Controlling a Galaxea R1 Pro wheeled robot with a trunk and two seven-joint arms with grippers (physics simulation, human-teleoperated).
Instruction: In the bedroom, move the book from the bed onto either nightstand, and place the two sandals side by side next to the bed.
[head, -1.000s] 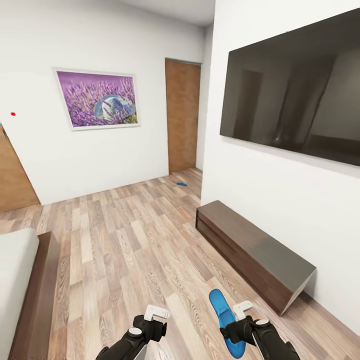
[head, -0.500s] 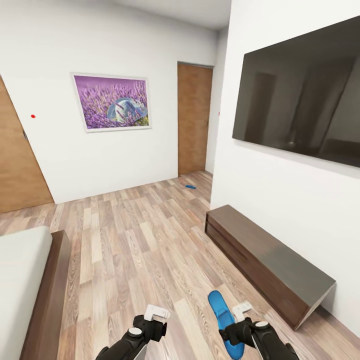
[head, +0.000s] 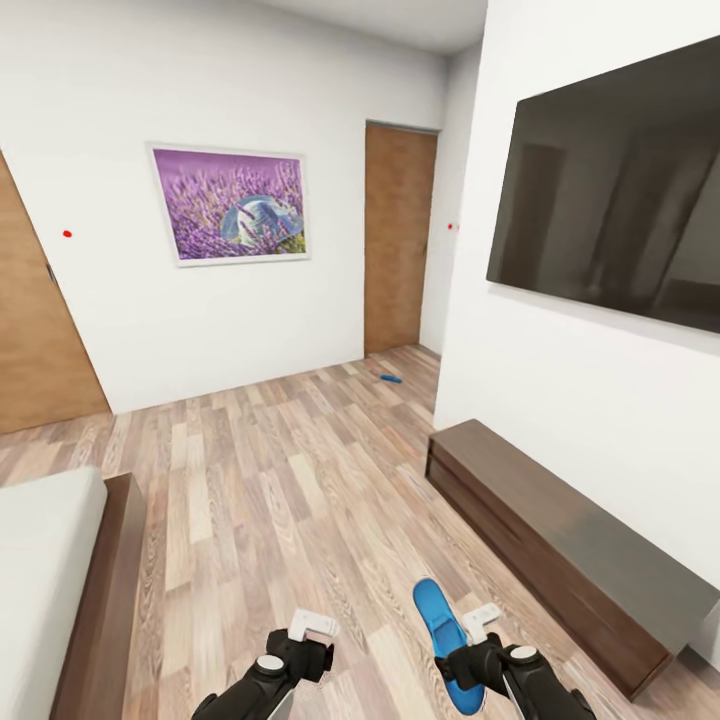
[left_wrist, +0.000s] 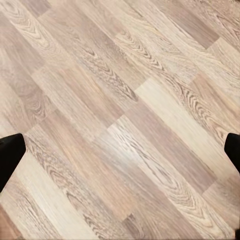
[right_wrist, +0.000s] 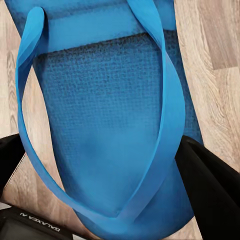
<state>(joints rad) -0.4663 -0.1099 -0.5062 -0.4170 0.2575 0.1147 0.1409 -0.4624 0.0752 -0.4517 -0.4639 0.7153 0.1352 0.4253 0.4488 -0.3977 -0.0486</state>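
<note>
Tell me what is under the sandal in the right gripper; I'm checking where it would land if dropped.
Under the held sandal lies bare wood floor, seen on both sides of the sole. The floor directly beneath is covered by the sandal. The right gripper clamps its toe end.

Mirrored "GALAXEA" lettering on the right pincer's (right_wrist: 100, 165) black body.

A lavender picture (head: 228, 204) hangs at eleven o'clock, a wooden door (head: 398, 240) at twelve, a dark television (head: 612, 207) and low cabinet (head: 560, 540) at three.
</note>
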